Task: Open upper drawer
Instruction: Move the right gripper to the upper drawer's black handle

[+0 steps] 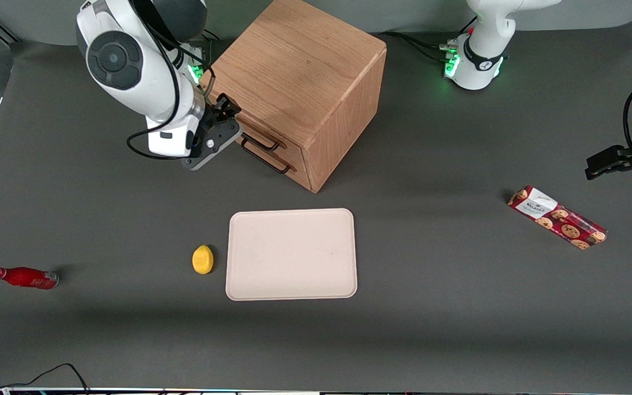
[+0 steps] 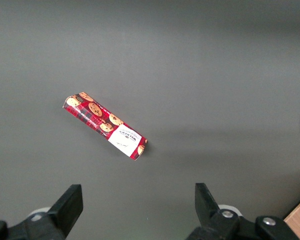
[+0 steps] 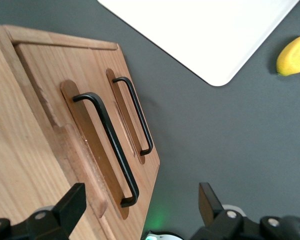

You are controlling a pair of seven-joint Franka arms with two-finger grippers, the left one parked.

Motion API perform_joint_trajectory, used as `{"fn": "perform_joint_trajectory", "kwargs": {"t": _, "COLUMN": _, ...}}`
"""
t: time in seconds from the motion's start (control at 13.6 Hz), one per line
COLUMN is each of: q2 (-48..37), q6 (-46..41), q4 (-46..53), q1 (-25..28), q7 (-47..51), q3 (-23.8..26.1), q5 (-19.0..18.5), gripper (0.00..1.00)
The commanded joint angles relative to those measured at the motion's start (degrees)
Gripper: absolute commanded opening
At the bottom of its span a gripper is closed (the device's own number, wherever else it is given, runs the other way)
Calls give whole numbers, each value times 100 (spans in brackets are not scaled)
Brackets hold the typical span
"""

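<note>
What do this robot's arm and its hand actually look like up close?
The working arm is glossy white with rounded segments and a dark grey round cap on its joint. Black cables loop along it, and a green light glows near its wrist. Its hand, in front of the oak cabinet, is a black and grey block with two flat black fingers, spread open.

Front view looks steeply down on the table (image 1: 74, 340); both wrist views look down, apparently closer.
</note>
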Motion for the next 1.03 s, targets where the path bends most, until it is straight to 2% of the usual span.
{"fn": "perform_joint_trajectory", "kwargs": {"t": 0.0, "q2": 40, "q6": 252, "q4": -200, "q1": 19, "q7": -245, "q3": -19, "q5": 131, "gripper": 100}}
{"fn": "perform_joint_trajectory", "kwargs": {"t": 0.29, "q2": 40, "q6": 859, "q4": -684, "q1": 19, "q7": -333, "q3": 104, "q5": 228, "gripper": 100}}
{"fn": "perform_joint_trajectory", "kwargs": {"t": 0.95, "q2": 137, "q6": 1194, "q4": -1062, "q1": 27, "q7": -632, "q3": 244, "q5": 237, "gripper": 100}}
